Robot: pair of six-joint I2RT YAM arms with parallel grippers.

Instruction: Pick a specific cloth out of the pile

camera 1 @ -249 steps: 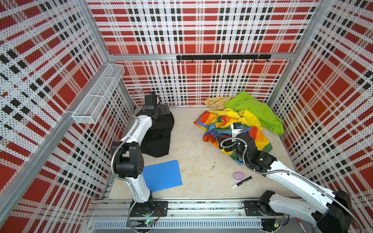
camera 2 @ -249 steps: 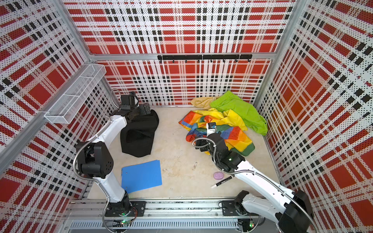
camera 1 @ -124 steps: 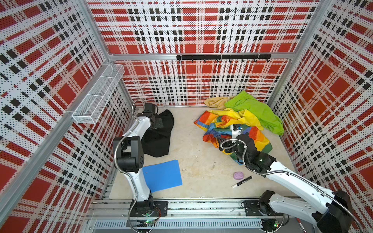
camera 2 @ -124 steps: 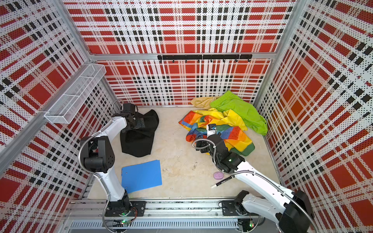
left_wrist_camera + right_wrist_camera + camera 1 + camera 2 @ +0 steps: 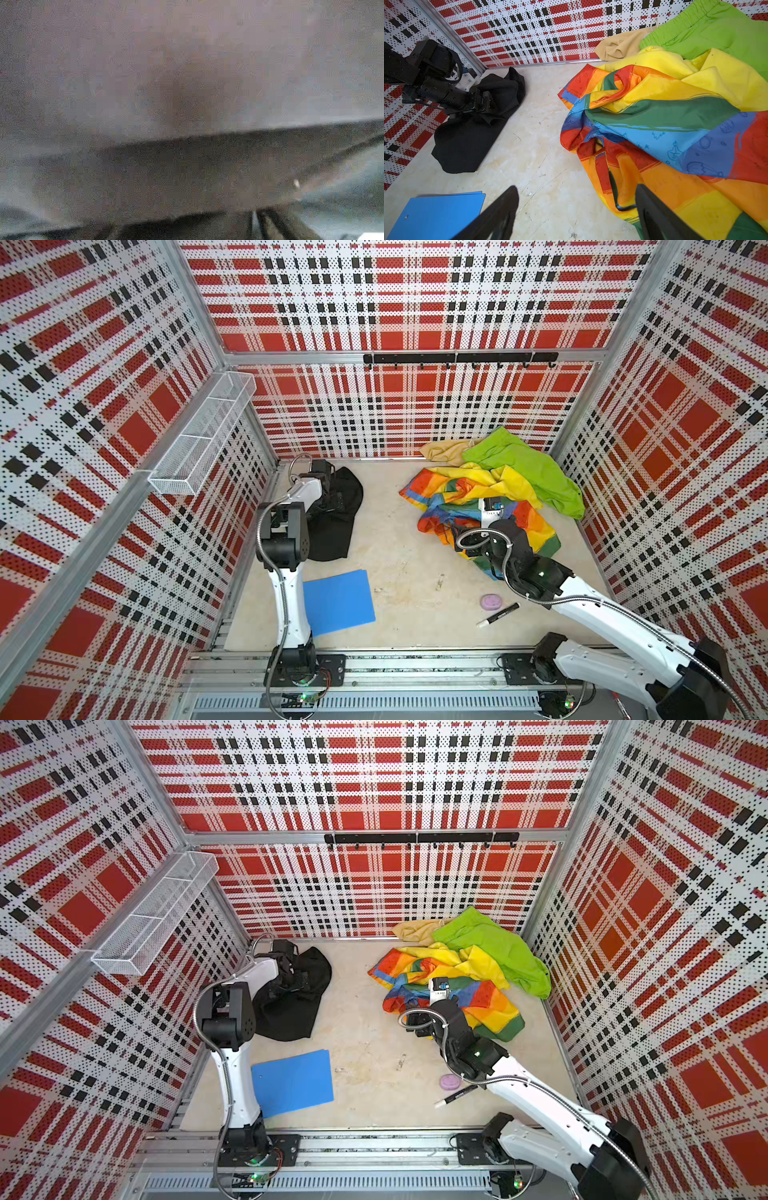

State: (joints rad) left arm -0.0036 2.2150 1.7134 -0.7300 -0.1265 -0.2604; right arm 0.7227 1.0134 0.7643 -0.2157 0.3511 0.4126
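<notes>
Left gripper (image 5: 485,102) presses into the black cloth (image 5: 332,535) at the bench's (image 5: 407,572) far-left corner, well apart from the pile (image 5: 498,485), so the sorting looks done. Fabric smothers its camera, so I cannot tell its grip. Right gripper (image 5: 575,190) hovers wide open and empty at the pile's near edge, probably on standby.

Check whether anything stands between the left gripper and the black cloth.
Nothing visible does. The left gripper is down among the folds of the black cloth itself, and dark fabric fills the left wrist view. The pile lies apart from it, on the right in both top views.
</notes>
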